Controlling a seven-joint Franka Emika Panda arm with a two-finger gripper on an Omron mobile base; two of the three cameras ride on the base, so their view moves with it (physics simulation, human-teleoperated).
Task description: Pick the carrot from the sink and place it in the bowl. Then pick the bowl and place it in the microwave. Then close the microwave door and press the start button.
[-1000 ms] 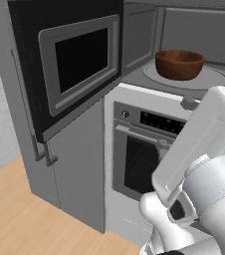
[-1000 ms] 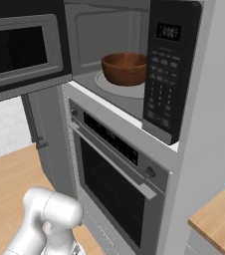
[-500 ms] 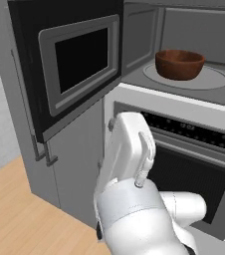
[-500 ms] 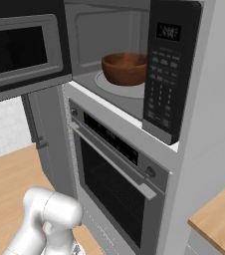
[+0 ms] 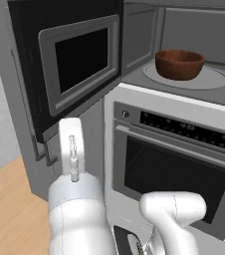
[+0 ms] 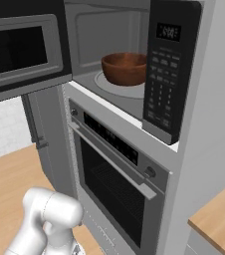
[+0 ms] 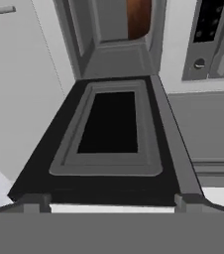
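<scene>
Dark finger tips of the gripper [image 7: 112, 202] stand spread wide and empty, now swung down low under the black door with its grey-framed window [image 7: 111, 134], which hangs open. Beyond, the reddish-brown wooden bowl [image 5: 179, 64] sits on the microwave [image 6: 171, 74] turntable, so closing the door comes next.

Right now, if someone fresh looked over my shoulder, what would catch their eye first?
The microwave door hangs wide open to the left, window facing the room. Inside the microwave, the reddish-brown bowl sits on the round turntable. Below it is the oven, door shut.
</scene>
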